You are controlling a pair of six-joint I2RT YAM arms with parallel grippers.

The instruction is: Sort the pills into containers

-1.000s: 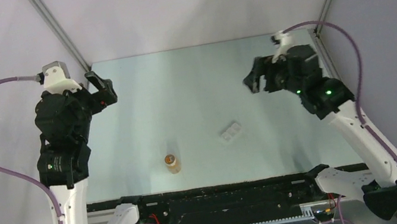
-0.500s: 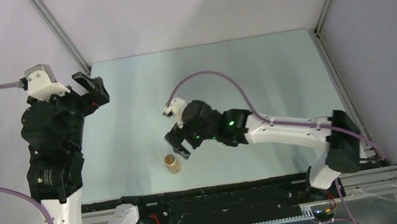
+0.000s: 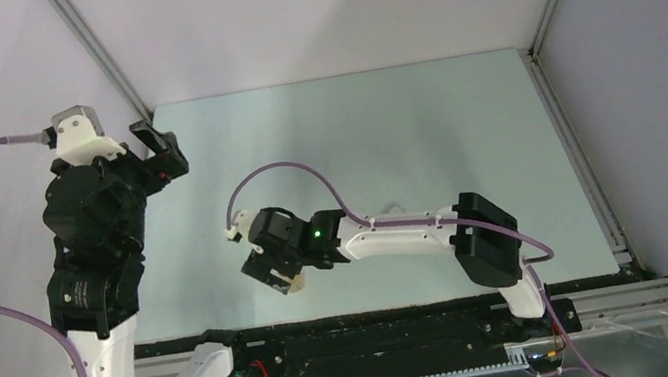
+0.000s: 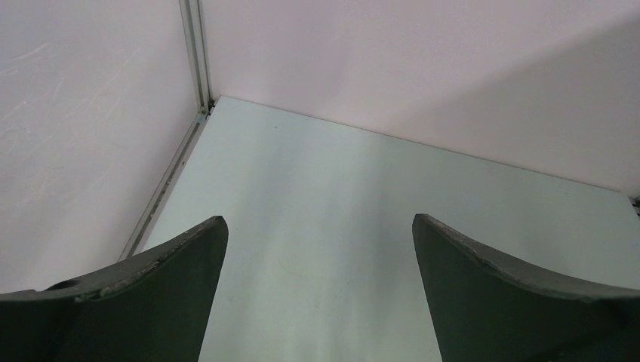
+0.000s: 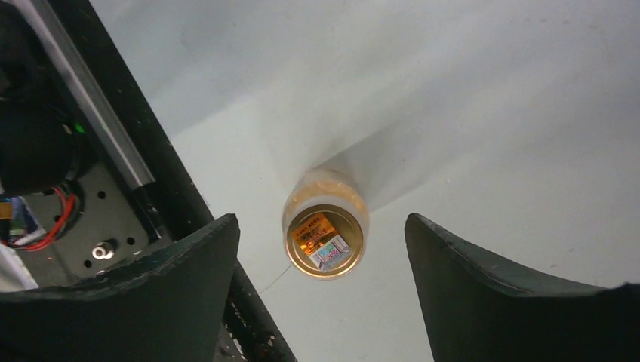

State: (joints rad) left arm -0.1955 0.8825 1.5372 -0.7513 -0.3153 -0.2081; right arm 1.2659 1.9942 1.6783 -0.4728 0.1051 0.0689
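1. No pills looked sorted; I judged them all inside the small bottle [image 5: 326,234] near the bench's [image 3: 352,135] front edge. The containers were hidden from me.
2. Right fingers [image 5: 173,286] stood wide, the bottle between them, untouched; left fingers [image 4: 151,294], far away, wide, held nothing.
3. Its orange label carried print too small to read.

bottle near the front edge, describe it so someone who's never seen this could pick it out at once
Start at the pale green table, near edge, just left of centre, where the right gripper hangs open. Directly beneath it stands a small round bottle; its orange-tan contents and gold-rimmed labelled top mark it out.
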